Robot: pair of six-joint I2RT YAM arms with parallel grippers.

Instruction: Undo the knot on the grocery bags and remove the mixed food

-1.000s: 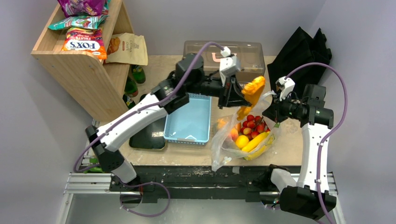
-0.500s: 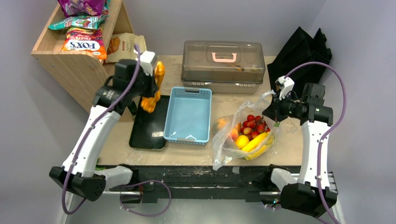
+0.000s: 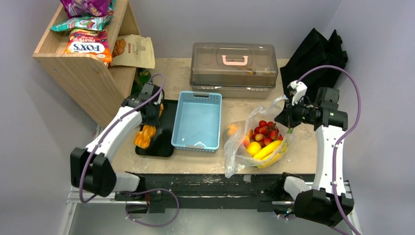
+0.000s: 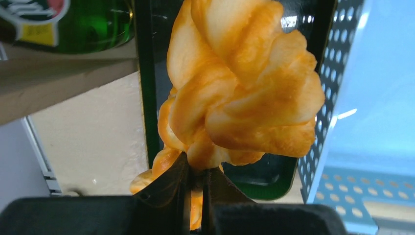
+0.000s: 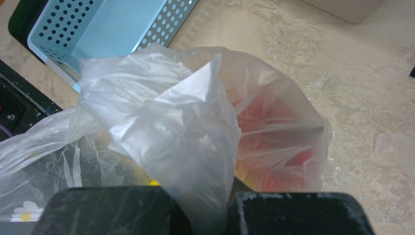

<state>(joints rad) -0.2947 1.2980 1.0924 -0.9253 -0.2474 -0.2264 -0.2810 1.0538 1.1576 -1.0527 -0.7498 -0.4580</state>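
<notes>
Bread (image 3: pixel 144 136), braided, hangs pinched in the left claw (image 3: pixel 148 126) over the black tray (image 3: pixel 164 147). The right claw (image 3: pixel 288 116) pinches the clear bag (image 3: pixel 235 159) by its rim, with fruit (image 3: pixel 264 137) inside it on the bench (image 3: pixel 303 147). Left wrist: the claw (image 4: pixel 195 188) clamps the bread's middle. Right wrist: plastic bunches between pressed-together fingers (image 5: pixel 288 213).

The left gripper (image 4: pixel 195 176) has carried the braided bread (image 3: pixel 143 137) from above the clear bag (image 3: pixel 234 161) toward nine o'clock. It now hangs low over the black tray's (image 3: pixel 161 148) seven o'clock corner.
</notes>
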